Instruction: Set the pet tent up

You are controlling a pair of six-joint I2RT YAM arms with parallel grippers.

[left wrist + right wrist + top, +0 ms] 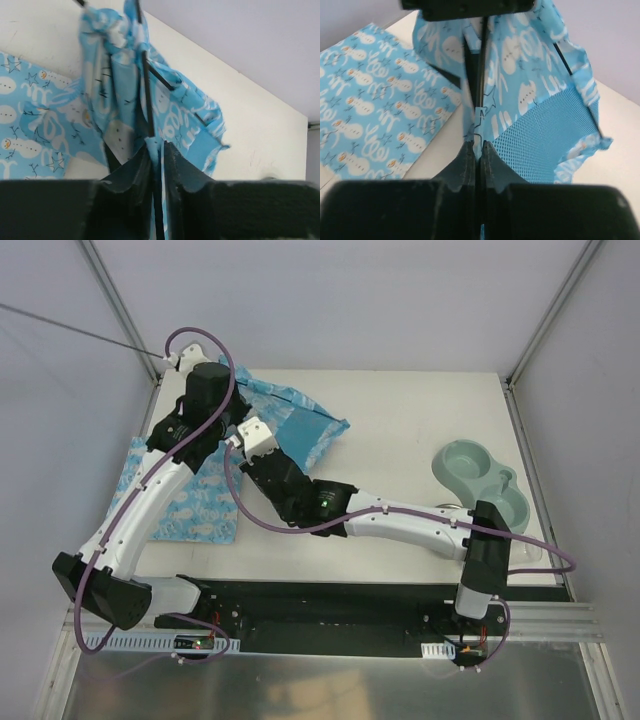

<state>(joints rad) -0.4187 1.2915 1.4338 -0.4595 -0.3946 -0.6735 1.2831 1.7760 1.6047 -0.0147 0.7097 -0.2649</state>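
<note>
The pet tent [305, 422], blue cloth printed with white snowmen, hangs crumpled and partly lifted over the table's back left. In the left wrist view my left gripper [159, 148] is shut on a fold of the pet tent [117, 75] together with a thin black pole [148, 95]. My right gripper [478, 146] is shut on a seam of the tent [520, 60] lower down, beside its blue mesh panel [545, 145]. My left gripper's dark body [465, 6] shows just above it. Both sets of fingertips are hidden under the wrists in the top view.
A flat mat [195, 505] of the same blue print lies on the table at the left, under the left arm. A pale green double pet bowl [480, 478] stands at the right. Metal frame posts rise at the back corners.
</note>
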